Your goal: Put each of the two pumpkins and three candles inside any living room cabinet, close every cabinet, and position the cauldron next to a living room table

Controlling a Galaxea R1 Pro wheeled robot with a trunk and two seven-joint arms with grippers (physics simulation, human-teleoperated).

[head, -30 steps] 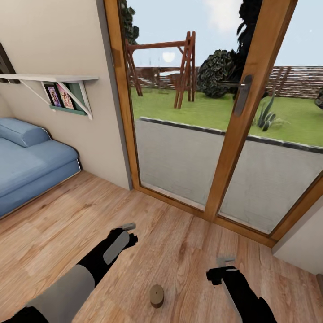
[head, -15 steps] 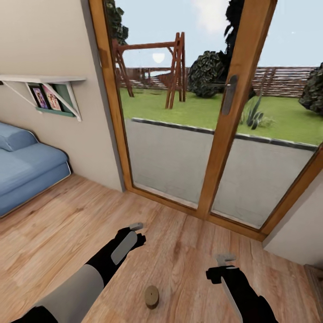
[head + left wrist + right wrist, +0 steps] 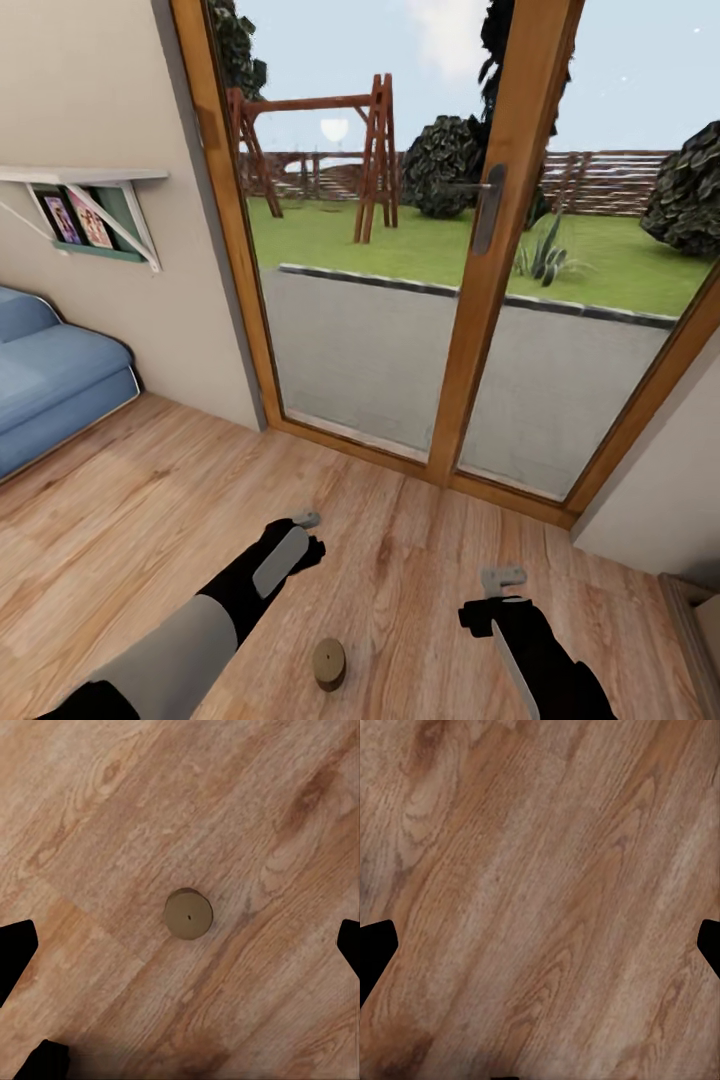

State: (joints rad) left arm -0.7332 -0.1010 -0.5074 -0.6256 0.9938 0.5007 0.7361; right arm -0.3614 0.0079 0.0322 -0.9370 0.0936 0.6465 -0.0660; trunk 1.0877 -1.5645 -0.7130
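Candle (image 3: 329, 663) stands upright on the wood floor (image 3: 120, 520), low in the head view, between the two arms and nearer the robot than either tool. Left wrist view has it almost dead centre (image 3: 187, 913), wick up, with floor showing all round it.

Step in hand, my read: pick up this candle. Left tool (image 3: 300, 528) is the better placed one. Drop straight down with the candle kept centred between the fingers, close low on the body, not on the wick end. It's short and stubby, so a high pinch may tip it.

Left tool: fingers (image 3: 15, 949) spread wide, holding nothing, well above the candle. Right tool (image 3: 503, 583): also wide open and empty over bare floor, off to the candle's right.

Glass patio door (image 3: 480, 210) ahead, blue sofa (image 3: 50, 385) to the left.
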